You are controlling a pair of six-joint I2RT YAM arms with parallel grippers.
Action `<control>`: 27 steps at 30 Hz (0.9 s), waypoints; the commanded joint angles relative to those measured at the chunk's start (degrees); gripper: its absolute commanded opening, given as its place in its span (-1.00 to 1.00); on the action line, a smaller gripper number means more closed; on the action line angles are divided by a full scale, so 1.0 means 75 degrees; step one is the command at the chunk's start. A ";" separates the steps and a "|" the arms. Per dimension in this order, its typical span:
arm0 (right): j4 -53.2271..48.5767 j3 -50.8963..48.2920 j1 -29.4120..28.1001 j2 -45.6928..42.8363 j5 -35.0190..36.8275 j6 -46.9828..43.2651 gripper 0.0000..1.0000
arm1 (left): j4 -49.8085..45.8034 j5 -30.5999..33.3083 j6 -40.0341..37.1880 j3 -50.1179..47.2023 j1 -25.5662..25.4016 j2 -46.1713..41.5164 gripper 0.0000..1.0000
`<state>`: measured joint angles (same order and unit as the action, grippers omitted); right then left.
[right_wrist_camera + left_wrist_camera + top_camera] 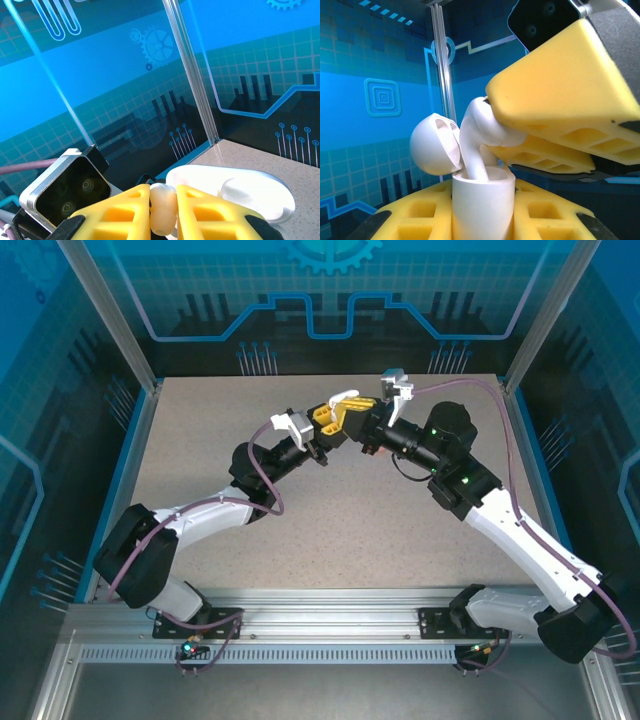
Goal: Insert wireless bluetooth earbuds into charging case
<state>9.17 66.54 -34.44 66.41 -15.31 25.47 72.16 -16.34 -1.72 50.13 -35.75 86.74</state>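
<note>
1. Held the white charging case upright in the left gripper, yellow fingers closed against both its sides.
2. Showed its rounded lid swung open and tipped to the left.
3. Pinched one glossy white earbud by its bulbous head in the right gripper, fingers narrow about it.
4. Set the curved stem's tip inside the case mouth, above the far middle of the table.

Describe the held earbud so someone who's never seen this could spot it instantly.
Above the table, where the two arms meet, the left gripper holds an open white charging case. The earbud is the curved white piece pinched by the yellow jaws of the right gripper, stem dipping into that case.
</note>
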 commanded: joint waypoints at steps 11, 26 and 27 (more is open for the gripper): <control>-0.0208 -0.0054 0.0168 -0.0090 -0.0336 -0.0291 -0.64 | 0.0188 0.0239 -0.0155 0.0183 -0.0050 -0.0180 -1.00; -0.0653 -0.0061 0.0256 -0.0079 -0.0168 -0.0304 -0.42 | -0.0030 0.0318 -0.0052 0.0233 -0.0059 -0.0217 -1.00; -0.0671 -0.0050 0.0257 -0.0077 -0.0152 -0.0304 -0.37 | -0.0031 0.0354 -0.0041 0.0239 -0.0059 -0.0204 -1.00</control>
<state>6.20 66.30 -33.32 66.32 -16.78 23.46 69.71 -14.61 -1.67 50.13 -35.75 86.72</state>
